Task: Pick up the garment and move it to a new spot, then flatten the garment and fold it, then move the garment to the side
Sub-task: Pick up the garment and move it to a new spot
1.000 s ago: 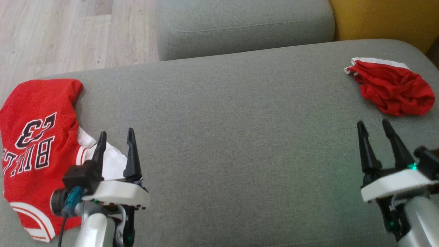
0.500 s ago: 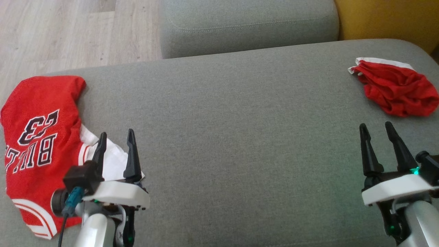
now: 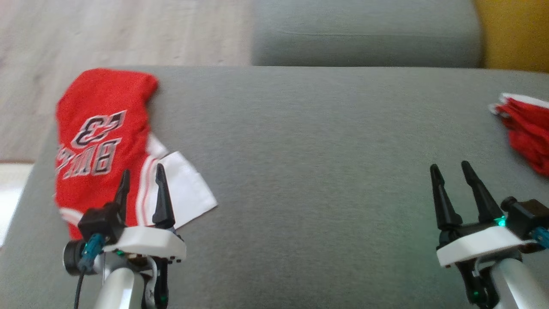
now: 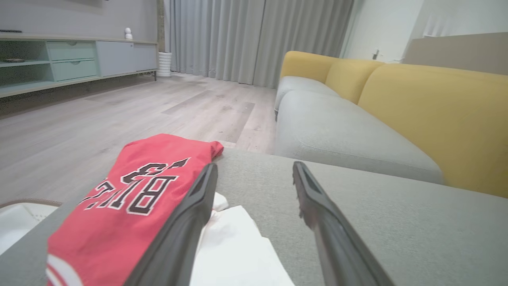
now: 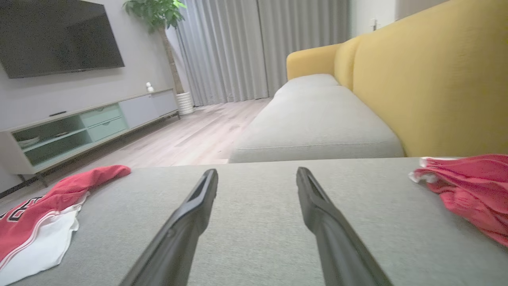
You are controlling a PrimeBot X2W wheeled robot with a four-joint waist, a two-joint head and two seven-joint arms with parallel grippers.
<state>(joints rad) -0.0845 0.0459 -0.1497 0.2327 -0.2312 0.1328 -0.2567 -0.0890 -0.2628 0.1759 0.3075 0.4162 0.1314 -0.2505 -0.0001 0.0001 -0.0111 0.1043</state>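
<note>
Jaws: both spread wide, nothing in them. The left gripper point(image 3: 143, 169) is at the jersey's white edge, can't tell if it's touching; the right gripper point(image 3: 449, 165) is over bare cushion.
Jersey point(image 3: 98, 141): far left end of the grey sofa seat point(image 3: 321, 150). It's red with a 23 and black lettering, and a white panel pokes toward the middle, bit rumpled.
Other garment: crumpled red garment point(image 3: 527, 133) with white trim, far right end.
Between them: long stretch of cushion.
Around: yellow backrest point(image 3: 510, 30), wood floor point(image 3: 107, 34).

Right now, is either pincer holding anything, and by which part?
Nothing is held. The left pincer is open near the red jersey; the right pincer is open over the grey cushion.
</note>
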